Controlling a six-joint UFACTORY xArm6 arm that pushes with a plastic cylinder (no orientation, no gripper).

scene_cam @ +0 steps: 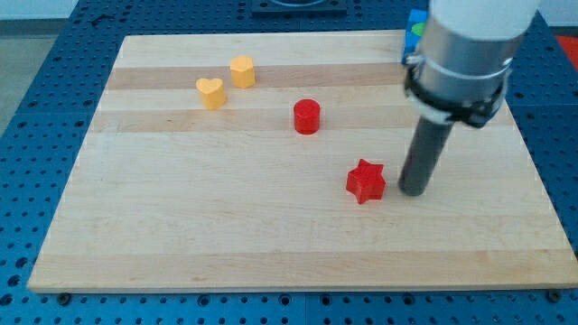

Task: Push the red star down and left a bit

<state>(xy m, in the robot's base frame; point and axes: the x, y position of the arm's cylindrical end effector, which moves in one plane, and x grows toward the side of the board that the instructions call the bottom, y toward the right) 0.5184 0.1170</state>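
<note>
Yellow heart (210, 92): you find it in the upper left of the frame, apart from anything the job concerns.
Second yellow block (242, 70): it stands just beside the heart, up and to the right of it; you cannot make out its shape with certainty.
Red cylinder (307, 116): it sits in the upper middle of the frame, well apart from the star, above it and to its left.
Red star (366, 181): your task's block lies right of centre, slightly below the middle of the frame, flat on the tabletop (181, 226).
My tip (413, 191): it rests just to the right of the star, near it, with what looks like a thin gap of wood between the two; you cannot tell for sure whether they touch.
Blue and green blocks (414, 27): they peep out at the upper right edge, mostly hidden behind the arm, shapes not clear.
Fingers: there are none on this rig, only the rod, so you have nothing to read as open or closed.
Progress: you should judge the push as barely begun or not yet begun, since the star shows no sign of being driven.
Left to do: the whole short shove down and left. From where the tip stands, a straight push would send the star mostly leftward, so you may want the tip a little higher on the star's right side first.
</note>
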